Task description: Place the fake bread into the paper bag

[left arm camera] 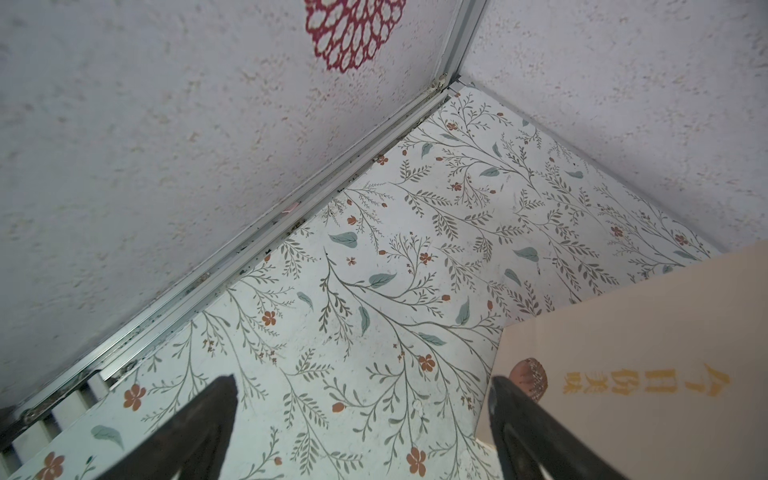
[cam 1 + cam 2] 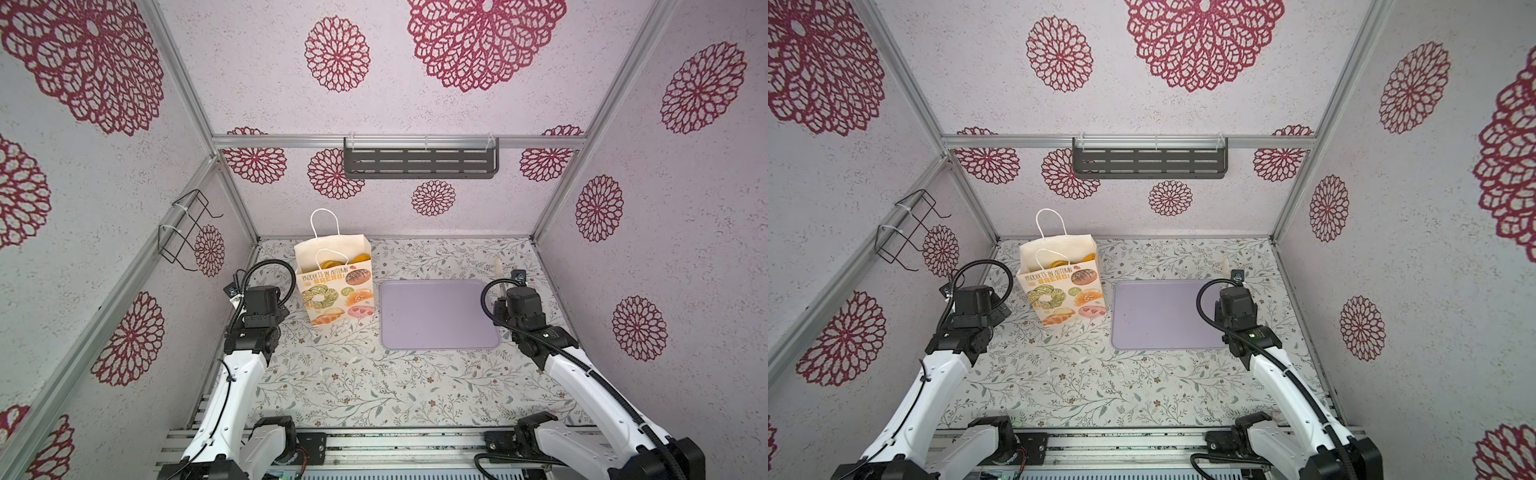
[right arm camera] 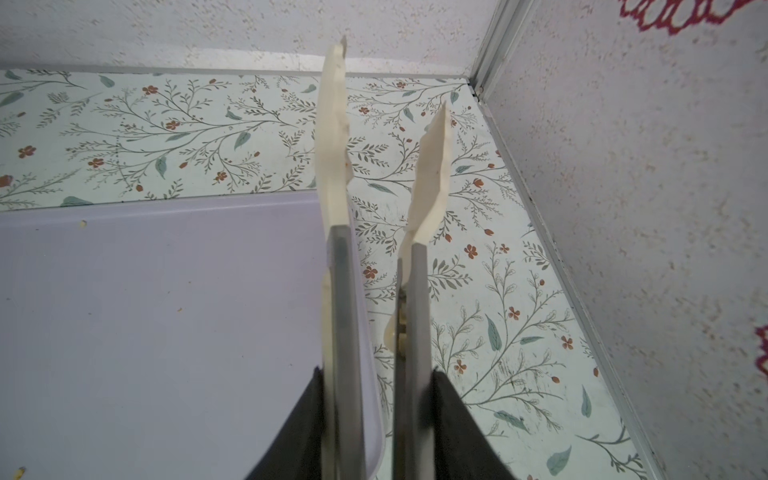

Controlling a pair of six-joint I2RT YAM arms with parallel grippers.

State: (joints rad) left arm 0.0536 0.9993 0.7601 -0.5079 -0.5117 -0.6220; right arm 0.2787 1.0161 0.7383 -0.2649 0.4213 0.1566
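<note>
Both top views show orange fake bread point(image 2: 360, 259) inside paper bag point(image 2: 337, 296)

Pale walls point(image 2: 395, 104) with crimson rosettes point(image 2: 337, 54) (lace-like), floral tabletop point(image 2: 332, 374), grey slotted shelf point(image 2: 419, 162).

Open tabletop point(image 2: 353, 386) in front of paper bag point(image 2: 332, 286) and lilac tray point(image 2: 436, 316)

Orange and golden fake bread point(image 2: 333, 264) inside upright paper bag point(image 2: 337, 296)
</note>
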